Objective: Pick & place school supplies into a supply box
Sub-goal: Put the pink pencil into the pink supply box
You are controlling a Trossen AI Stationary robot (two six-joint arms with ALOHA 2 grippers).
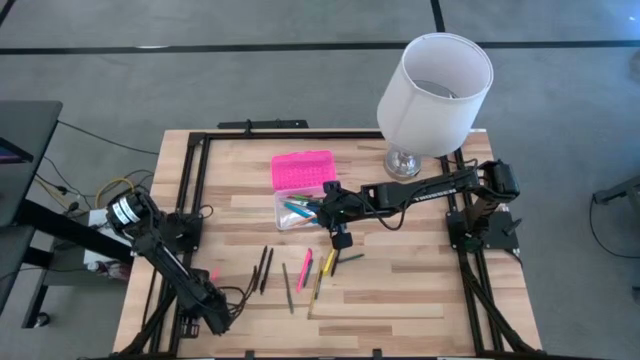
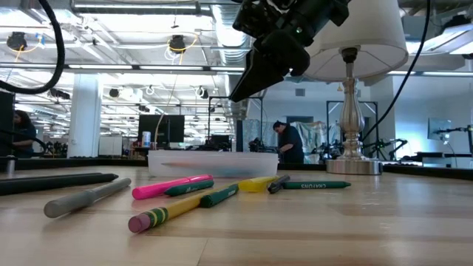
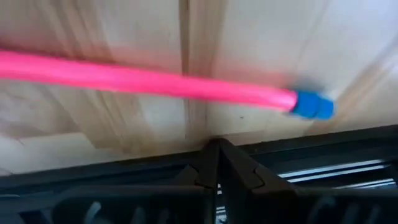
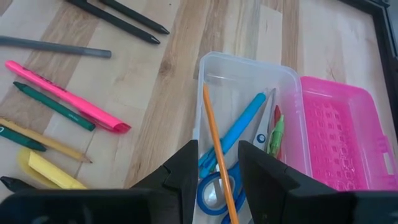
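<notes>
Dark plastic fingers of the right gripper (image 4: 217, 168) stand parted and empty above the clear plastic base of the supply box (image 4: 214, 74), which holds a thin orange pencil (image 4: 214, 140), a light-blue marker (image 4: 239, 127) and blue-handled scissors (image 4: 214, 193); its bright pink lid (image 4: 339, 140) lies open alongside. The left gripper's (image 3: 214, 163) fingers are pressed together with nothing between them, just beside a pink pen with a blue cap (image 3: 149, 81) on the wooden desk (image 1: 400, 290). More pens lie mid-desk, among them a pink highlighter (image 2: 170, 186).
</notes>
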